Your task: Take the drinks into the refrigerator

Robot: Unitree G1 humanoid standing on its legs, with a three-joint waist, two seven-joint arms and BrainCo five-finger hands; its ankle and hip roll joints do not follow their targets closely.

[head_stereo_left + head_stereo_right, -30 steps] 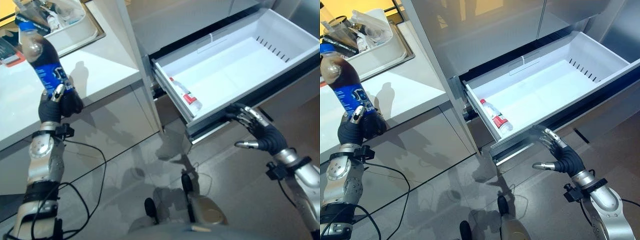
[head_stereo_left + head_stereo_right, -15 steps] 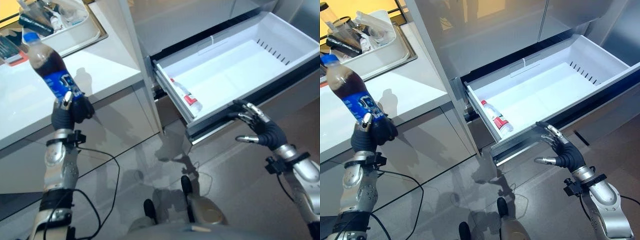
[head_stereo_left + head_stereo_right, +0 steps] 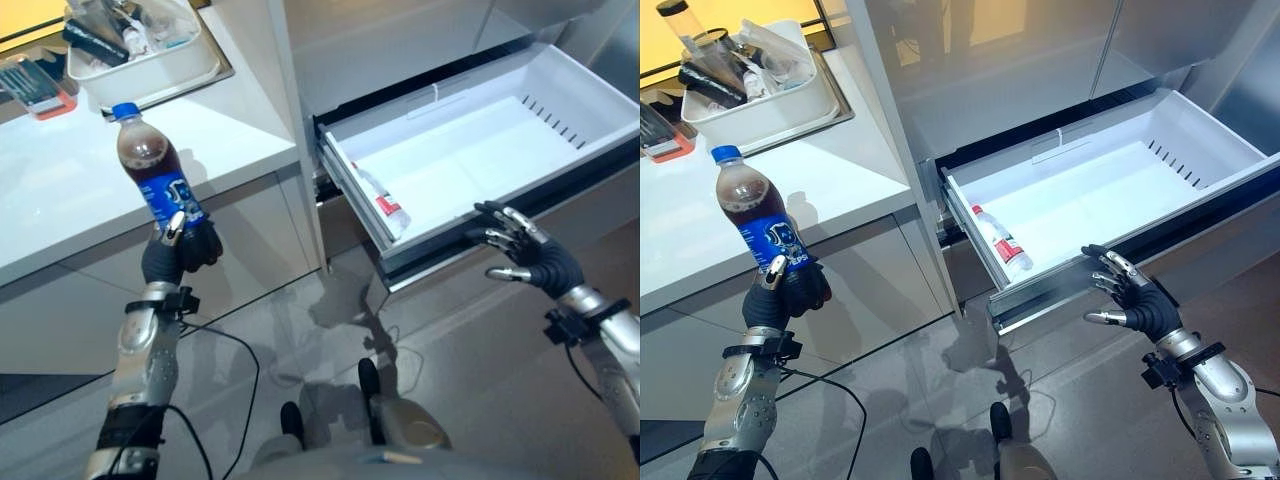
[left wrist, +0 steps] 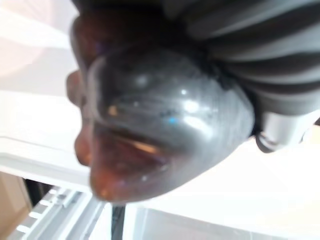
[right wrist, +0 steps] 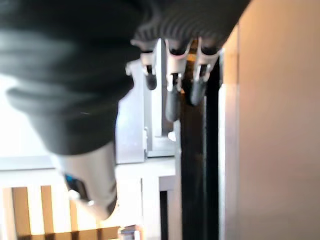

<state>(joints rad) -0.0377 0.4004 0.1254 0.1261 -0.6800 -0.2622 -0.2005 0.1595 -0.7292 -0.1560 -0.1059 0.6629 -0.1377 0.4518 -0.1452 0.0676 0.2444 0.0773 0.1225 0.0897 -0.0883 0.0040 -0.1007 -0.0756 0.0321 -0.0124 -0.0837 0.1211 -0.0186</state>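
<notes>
Beside white counter [image 3: 60,190], cola bottle [image 3: 152,177] near-upright, cap up, in left hand [image 3: 178,252] grip.

left hand [image 3: 785,290] grips cola bottle [image 3: 752,218] | right hand [image 3: 1137,298] relaxed beside drawer [image 3: 1200,163]

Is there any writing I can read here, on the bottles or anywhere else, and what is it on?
None that reads clearly.
Cola bottle in the left hand: blue label with white marks, too blurred to read.
Small bottle lying in the open drawer: red and white label, print too small to read.
Things in the white tub on the counter: no legible print.
</notes>
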